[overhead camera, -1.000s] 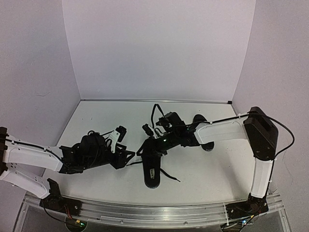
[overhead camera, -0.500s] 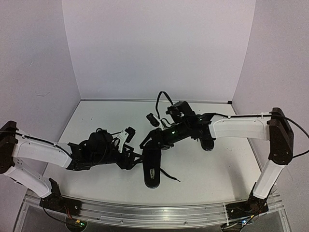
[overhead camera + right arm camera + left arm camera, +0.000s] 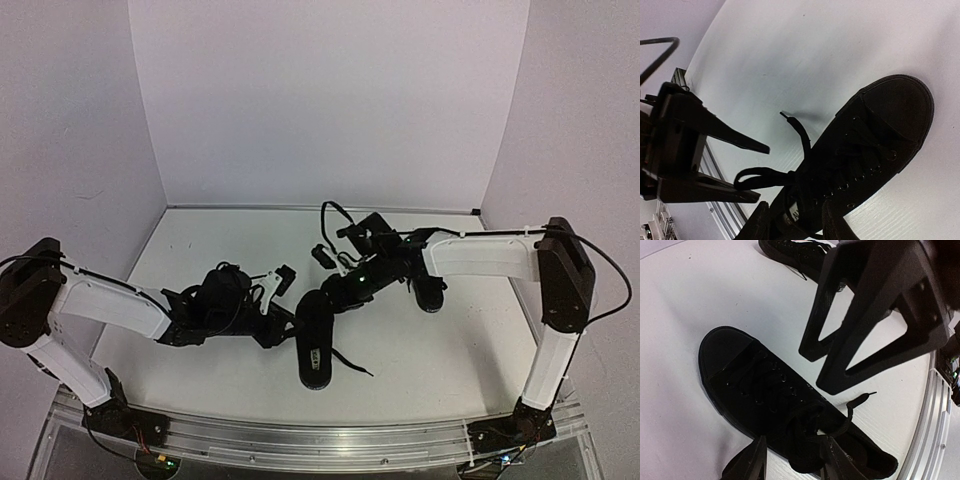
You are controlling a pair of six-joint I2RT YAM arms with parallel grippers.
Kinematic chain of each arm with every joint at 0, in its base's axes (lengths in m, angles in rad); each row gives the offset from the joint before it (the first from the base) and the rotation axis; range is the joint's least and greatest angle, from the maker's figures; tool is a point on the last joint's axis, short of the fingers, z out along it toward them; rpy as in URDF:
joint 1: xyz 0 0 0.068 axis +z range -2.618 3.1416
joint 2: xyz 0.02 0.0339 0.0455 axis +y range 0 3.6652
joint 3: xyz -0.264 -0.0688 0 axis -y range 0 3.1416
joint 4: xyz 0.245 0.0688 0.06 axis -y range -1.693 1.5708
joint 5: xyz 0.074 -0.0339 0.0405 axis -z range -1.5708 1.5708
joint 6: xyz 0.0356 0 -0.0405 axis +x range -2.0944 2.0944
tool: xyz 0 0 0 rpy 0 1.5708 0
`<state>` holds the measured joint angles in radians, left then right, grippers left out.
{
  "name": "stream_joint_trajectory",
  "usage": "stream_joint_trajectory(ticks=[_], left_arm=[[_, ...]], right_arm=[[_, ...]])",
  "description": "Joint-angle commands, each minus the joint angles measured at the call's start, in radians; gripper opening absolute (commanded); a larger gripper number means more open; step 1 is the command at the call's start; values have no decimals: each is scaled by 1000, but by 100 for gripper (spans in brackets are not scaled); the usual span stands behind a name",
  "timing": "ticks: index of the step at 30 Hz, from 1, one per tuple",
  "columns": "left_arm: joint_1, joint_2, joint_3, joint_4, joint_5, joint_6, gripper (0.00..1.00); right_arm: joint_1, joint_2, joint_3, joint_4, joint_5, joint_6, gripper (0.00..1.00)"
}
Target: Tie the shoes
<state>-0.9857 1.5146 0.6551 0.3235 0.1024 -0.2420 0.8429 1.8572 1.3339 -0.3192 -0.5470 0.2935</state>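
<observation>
The near shoe (image 3: pixel 315 350) lies on the table (image 3: pixel 200 250) at the front middle with loose laces (image 3: pixel 849 414), the other shoe (image 3: pixel 430 288) lies behind it to the right, and the left gripper (image 3: pixel 795 440) and right gripper (image 3: pixel 796 204) hover over its laces from opposite sides, both jaws partly spread.

Robotics lab test cell. A white table (image 3: pixel 200 250) is closed in behind and at both sides by plain pale walls (image 3: pixel 330 100). An aluminium rail (image 3: pixel 320 440) along the table's near edge carries the cabled left arm (image 3: pixel 105 305) and right arm (image 3: pixel 480 258). A green lamp (image 3: pixel 165 463) glows at the table's near right corner.
</observation>
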Motion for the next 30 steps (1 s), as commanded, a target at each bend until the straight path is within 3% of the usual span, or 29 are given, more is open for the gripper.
stream_joint_trajectory(ticks=[1, 10, 26, 30], left_arm=[[13, -4, 21, 50, 5, -18, 31], [27, 4, 14, 64, 18, -28, 18], [41, 11, 8, 82, 39, -37, 16], [44, 9, 8, 80, 42, -37, 15]], right_arm=[[5, 45, 63, -39, 6, -72, 32], [6, 111, 119, -61, -14, -103, 28], [23, 181, 174, -117, -31, -151, 29], [25, 186, 178, -121, -23, -151, 23]])
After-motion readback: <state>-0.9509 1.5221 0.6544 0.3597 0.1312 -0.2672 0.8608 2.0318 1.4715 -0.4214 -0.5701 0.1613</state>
